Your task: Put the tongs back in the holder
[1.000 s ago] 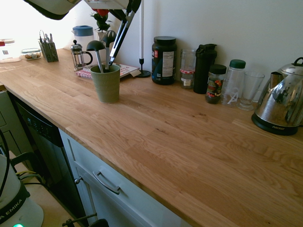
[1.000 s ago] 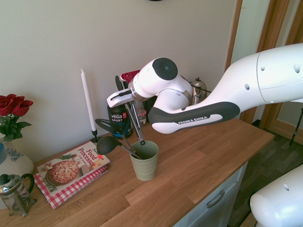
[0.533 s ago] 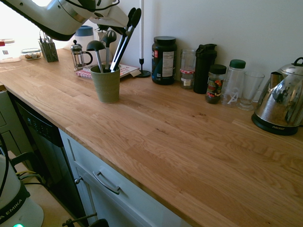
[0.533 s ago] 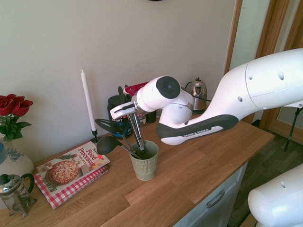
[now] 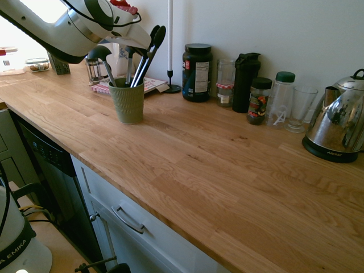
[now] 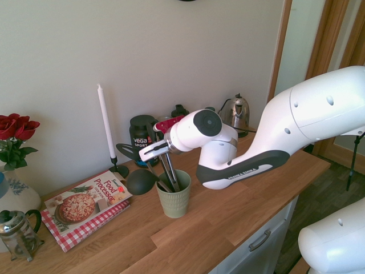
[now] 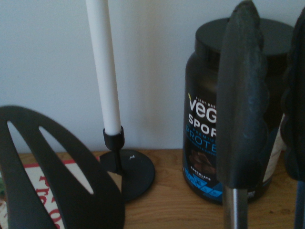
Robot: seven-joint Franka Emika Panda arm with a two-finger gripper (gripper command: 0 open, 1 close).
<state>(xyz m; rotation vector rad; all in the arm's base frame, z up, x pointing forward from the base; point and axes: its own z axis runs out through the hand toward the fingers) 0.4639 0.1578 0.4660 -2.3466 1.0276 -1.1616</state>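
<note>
Tongs inside green ribbed holder

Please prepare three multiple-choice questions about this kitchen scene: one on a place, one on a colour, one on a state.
1. Where are the lower ends of the tongs?
A) on the cookbook
B) inside the ribbed cup
C) inside the kettle

2. Which colour is the candle?
A) white
B) red
C) green

3. How does the kettle stand?
A) lying on its side
B) upside down
C) upright

Right letters:
1 B: the metal arms of the tongs go down past the rim of the ribbed cup.
2 A: the candle shows white in front of the wall.
3 C: the kettle rests on its dark base, lid on top.
</note>
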